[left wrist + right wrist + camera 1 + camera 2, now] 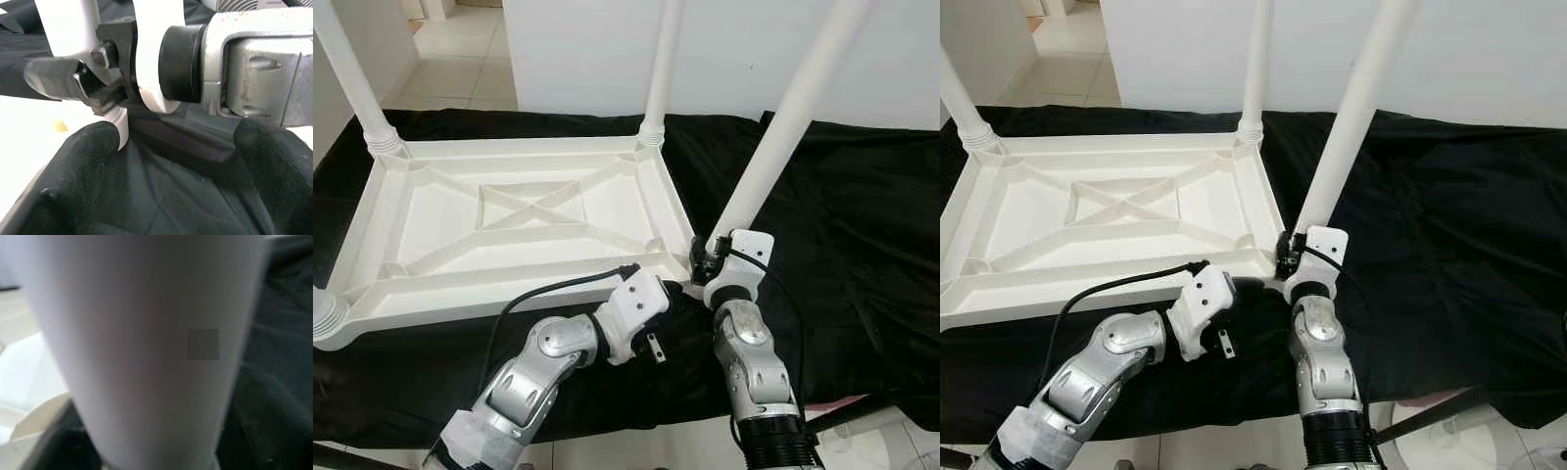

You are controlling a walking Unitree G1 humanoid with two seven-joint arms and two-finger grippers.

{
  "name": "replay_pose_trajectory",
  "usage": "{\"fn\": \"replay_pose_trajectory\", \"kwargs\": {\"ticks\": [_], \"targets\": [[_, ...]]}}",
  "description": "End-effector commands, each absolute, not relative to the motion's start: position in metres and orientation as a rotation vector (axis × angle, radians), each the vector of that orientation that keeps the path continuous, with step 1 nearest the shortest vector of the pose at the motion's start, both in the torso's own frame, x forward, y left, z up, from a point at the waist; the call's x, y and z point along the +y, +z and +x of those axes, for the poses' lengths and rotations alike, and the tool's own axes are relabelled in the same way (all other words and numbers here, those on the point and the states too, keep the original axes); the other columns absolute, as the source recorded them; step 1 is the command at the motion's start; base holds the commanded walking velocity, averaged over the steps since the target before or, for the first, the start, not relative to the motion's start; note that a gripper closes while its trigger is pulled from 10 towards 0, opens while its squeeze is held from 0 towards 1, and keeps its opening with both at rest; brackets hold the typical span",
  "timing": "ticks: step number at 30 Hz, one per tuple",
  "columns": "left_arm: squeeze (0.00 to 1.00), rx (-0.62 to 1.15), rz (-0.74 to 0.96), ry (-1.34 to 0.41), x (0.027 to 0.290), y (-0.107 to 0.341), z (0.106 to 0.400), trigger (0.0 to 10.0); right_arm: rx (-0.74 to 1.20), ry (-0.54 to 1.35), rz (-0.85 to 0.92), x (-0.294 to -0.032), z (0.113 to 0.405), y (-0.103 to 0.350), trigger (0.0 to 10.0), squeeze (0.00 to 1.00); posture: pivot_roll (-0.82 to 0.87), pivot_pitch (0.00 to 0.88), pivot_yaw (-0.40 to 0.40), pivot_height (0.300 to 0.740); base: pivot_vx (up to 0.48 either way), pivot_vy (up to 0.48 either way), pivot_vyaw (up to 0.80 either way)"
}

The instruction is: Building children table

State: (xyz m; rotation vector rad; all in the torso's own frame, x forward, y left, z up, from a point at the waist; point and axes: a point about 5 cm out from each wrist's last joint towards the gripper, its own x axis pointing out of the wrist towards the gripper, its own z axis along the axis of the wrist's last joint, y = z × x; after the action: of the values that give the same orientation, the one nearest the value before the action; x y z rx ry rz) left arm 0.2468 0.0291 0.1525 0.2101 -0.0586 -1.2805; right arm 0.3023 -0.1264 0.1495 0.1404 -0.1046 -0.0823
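Children table [509, 230]: upside down on black cloth [862, 235], three legs standing up.
Fourth leg [773, 147]: tilted at near right corner.
Right pincer [703, 257]: clenched on that leg's base.
Left pincer [677, 290]: released, beside the corner edge.

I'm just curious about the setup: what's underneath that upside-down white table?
A black cloth lies under the upturned tabletop and spreads out beyond it on every side. Whatever the cloth itself rests on is covered, so I cannot tell. Pale floor tiles show beyond.

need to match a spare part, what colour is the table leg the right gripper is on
White: the table leg, plain and unpatterned, clearest in the left eye view, right gripper at its base.
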Motion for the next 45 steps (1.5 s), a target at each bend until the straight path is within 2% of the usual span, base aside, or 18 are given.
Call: {"fn": "replay_pose_trajectory", "kwargs": {"ticks": [1,8,9,11,15,21,26,27,29,30,43,44,45], "targets": [[0.00,-0.060,0.216,-1.303,0.025,0.152,0.244,10.0,-0.117,-0.035,0.149,-0.123,0.296,0.145,10.0,1.00,-0.03,0.060,-0.077,0.740,0.000,0.000,0.00],[0.00,-0.059,0.213,-1.305,0.024,0.151,0.243,10.0,-0.143,0.071,0.131,-0.137,0.294,0.143,10.0,1.00,-0.04,0.058,-0.081,0.740,0.000,0.000,0.00],[0.00,-0.059,0.212,-1.307,0.024,0.151,0.243,10.0,-0.151,0.142,0.121,-0.139,0.294,0.143,10.0,0.00,-0.04,0.059,-0.081,0.740,0.000,0.000,0.00],[0.00,-0.058,0.209,-1.311,0.023,0.151,0.242,10.0,-0.144,0.283,0.097,-0.145,0.296,0.142,10.0,0.00,-0.05,0.061,-0.079,0.740,0.000,0.000,0.00],[0.00,-0.058,0.208,-1.314,0.022,0.150,0.241,10.0,-0.155,0.346,0.065,-0.150,0.298,0.144,10.0,0.00,-0.05,0.060,-0.080,0.740,0.000,0.000,0.00],[0.00,-0.061,0.209,-1.316,0.021,0.151,0.242,10.0,-0.136,0.460,-0.079,-0.162,0.311,0.142,10.0,0.00,-0.04,0.052,-0.081,0.740,0.000,0.000,0.00],[0.00,-0.062,0.210,-1.315,0.021,0.151,0.242,10.0,-0.135,0.514,-0.087,-0.164,0.314,0.141,10.0,0.00,-0.04,0.051,-0.080,0.740,0.000,0.000,0.00],[0.00,-0.063,0.210,-1.314,0.021,0.151,0.243,10.0,-0.134,0.536,-0.095,-0.163,0.316,0.142,6.3,0.00,-0.04,0.049,-0.081,0.740,0.000,0.000,0.00],[0.00,-0.064,0.210,-1.313,0.021,0.152,0.243,10.0,-0.135,0.553,-0.101,-0.163,0.318,0.142,6.3,0.00,-0.04,0.049,-0.081,0.740,0.000,0.000,0.00],[0.00,-0.067,0.212,-1.309,0.021,0.152,0.243,10.0,-0.121,0.579,-0.126,-0.161,0.324,0.141,0.0,0.00,-0.03,0.046,-0.088,0.740,0.000,0.000,0.00],[0.00,-0.071,0.211,-1.293,0.022,0.153,0.244,10.0,-0.100,0.574,-0.142,-0.164,0.328,0.134,0.0,0.00,-0.03,0.052,-0.089,0.740,0.000,0.000,0.00],[0.00,-0.072,0.211,-1.293,0.022,0.153,0.245,10.0,-0.098,0.563,-0.129,-0.165,0.328,0.133,3.7,0.00,-0.03,0.052,-0.089,0.740,0.000,0.000,0.00],[0.00,-0.072,0.211,-1.294,0.022,0.153,0.245,10.0,-0.096,0.557,-0.124,-0.165,0.327,0.132,3.7,0.00,-0.03,0.052,-0.089,0.740,0.000,0.000,0.00]]}}
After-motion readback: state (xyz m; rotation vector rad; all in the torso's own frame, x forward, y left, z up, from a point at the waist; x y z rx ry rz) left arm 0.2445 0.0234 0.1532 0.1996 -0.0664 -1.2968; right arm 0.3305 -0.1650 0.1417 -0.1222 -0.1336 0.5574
